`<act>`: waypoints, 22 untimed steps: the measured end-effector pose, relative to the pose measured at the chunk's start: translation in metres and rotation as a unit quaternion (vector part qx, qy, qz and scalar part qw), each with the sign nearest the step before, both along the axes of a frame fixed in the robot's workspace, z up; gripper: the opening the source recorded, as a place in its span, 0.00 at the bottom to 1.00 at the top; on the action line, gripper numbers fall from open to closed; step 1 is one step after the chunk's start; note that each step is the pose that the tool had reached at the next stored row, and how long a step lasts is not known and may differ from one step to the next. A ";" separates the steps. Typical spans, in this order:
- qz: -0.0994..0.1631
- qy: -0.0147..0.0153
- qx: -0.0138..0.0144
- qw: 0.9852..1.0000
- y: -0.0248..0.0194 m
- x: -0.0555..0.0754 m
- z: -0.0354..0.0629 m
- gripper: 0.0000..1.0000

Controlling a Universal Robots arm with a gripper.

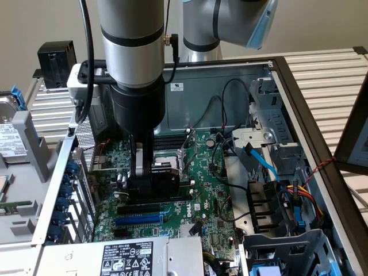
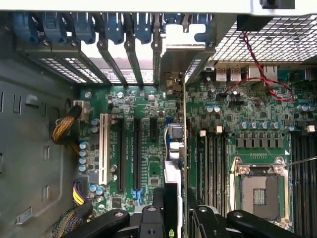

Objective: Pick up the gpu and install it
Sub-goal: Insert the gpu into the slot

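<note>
**Robot gripper holds a graphics card over a motherboard's slots**

The gripper (image 1: 150,185) (image 2: 173,220) reaches straight down into an open computer case (image 1: 201,77), its black fingers closed on either side of the gpu (image 1: 167,175) (image 2: 173,173). The card stands on edge. In the exterior view its rounded black shroud shows just beside the fingers. In the wrist view it appears as a thin line running away from the fingers towards the case's rear wall.

The gpu sits low over the green motherboard (image 1: 213,184) (image 2: 228,114), in line with the long black expansion slots. Whether its edge is pressed fully into one cannot be told. A blue slot (image 1: 138,219) lies just beside it, on the near side in the exterior view. A white slot (image 2: 104,148) lies further off.

On the card's other side is the empty processor socket (image 2: 260,191). A row of blue clips (image 2: 114,29) lines the rear openings. Further out, a labelled power supply (image 1: 126,256) fills the near edge, and a blue cable (image 1: 261,164) trails at the exterior view's right.
</note>
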State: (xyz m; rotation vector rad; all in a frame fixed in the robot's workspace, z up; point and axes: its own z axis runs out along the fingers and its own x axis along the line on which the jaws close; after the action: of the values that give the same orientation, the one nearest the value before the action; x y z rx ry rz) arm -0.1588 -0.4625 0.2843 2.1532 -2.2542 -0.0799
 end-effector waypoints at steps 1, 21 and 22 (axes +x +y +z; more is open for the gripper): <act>0.000 0.000 0.000 1.000 0.0000 0.000 -0.0009 0.27; -0.001 0.000 0.000 1.000 -0.0001 -0.005 -0.0138 0.27; -0.001 0.000 0.000 1.000 -0.0001 -0.005 -0.0138 0.27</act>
State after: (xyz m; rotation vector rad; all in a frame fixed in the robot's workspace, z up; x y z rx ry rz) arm -0.1643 -0.4626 0.2705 2.1518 -2.2557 -0.0796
